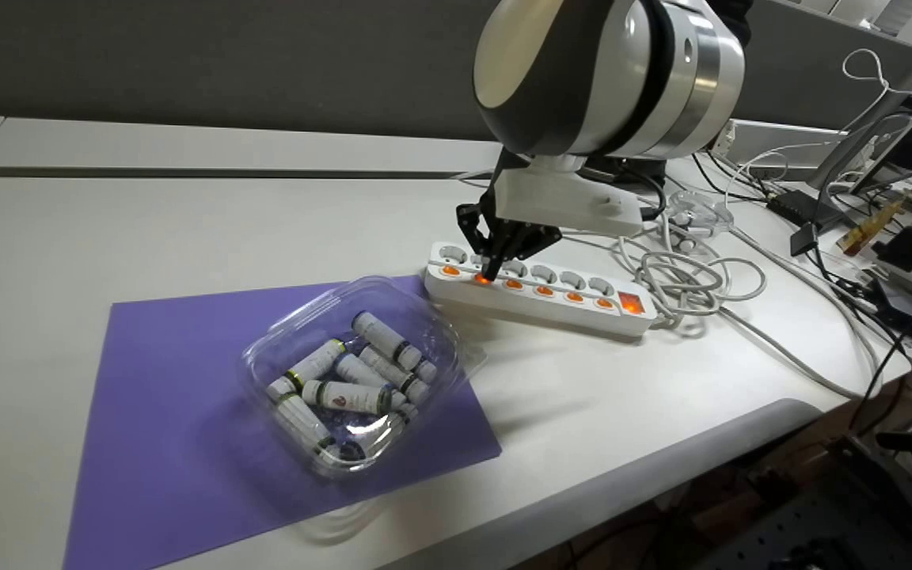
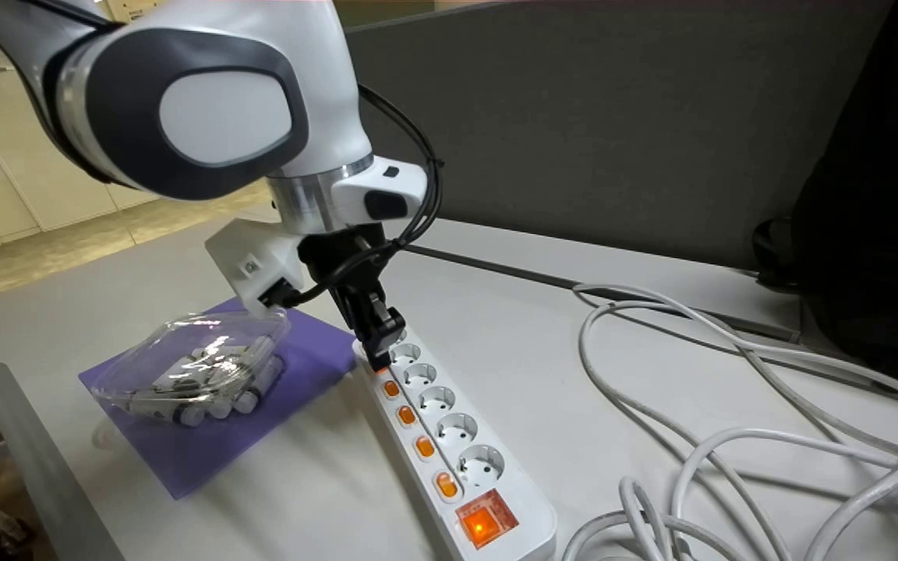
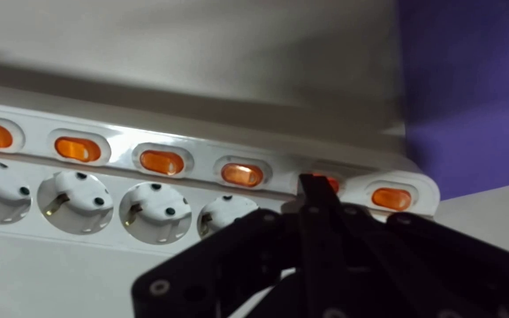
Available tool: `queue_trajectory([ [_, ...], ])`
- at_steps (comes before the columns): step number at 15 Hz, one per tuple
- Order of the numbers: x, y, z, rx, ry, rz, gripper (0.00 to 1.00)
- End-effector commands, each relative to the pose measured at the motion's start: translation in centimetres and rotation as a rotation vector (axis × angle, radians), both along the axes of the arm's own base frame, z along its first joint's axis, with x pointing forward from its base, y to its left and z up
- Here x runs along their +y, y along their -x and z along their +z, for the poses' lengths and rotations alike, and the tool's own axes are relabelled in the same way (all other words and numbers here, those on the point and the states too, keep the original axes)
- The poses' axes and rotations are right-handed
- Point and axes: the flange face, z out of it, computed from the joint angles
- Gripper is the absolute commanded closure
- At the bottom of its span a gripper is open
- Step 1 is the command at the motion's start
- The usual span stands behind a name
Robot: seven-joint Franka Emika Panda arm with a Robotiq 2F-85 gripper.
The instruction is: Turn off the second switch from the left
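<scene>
A long white power strip (image 1: 539, 311) lies on the table, with a row of small orange rocker switches and round sockets; it also shows in an exterior view (image 2: 523, 522) and the wrist view (image 3: 276, 155). The second switch from the left (image 1: 480, 279) glows orange-red and is partly covered by my fingertips; slivers of it show in an exterior view (image 2: 381, 372) and the wrist view (image 3: 333, 184). My gripper (image 1: 490, 273) is shut and points down, its tips at this switch (image 3: 313, 179). I cannot tell whether they press it. Nothing is between the fingers.
The left end switch (image 3: 391, 198) is close beside my fingers. A lit main switch (image 1: 630, 302) is at the strip's cable end. A clear plastic box (image 1: 329, 463) of vials stands on a purple sheet (image 1: 159, 412). Looped white cables (image 1: 685, 281) lie beyond the strip.
</scene>
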Motion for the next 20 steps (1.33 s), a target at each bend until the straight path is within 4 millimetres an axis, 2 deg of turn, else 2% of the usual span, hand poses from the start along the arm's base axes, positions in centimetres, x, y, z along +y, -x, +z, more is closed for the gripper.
queue_trajectory([
  [1, -1.1, -0.2, -2.2, 0.015, -0.033, 0.008, 1.0],
  [6, -2.6, -0.3, -2.9, 0.036, -0.163, 0.034, 1.0],
  [11, -3.5, -0.8, -2.1, 0.029, -0.334, 0.172, 1.0],
  [15, -2.9, -0.6, 0.5, 0.003, -0.304, 0.25, 1.0],
  [20, -1.0, -0.8, 4.3, -0.022, -0.25, 0.197, 1.0],
])
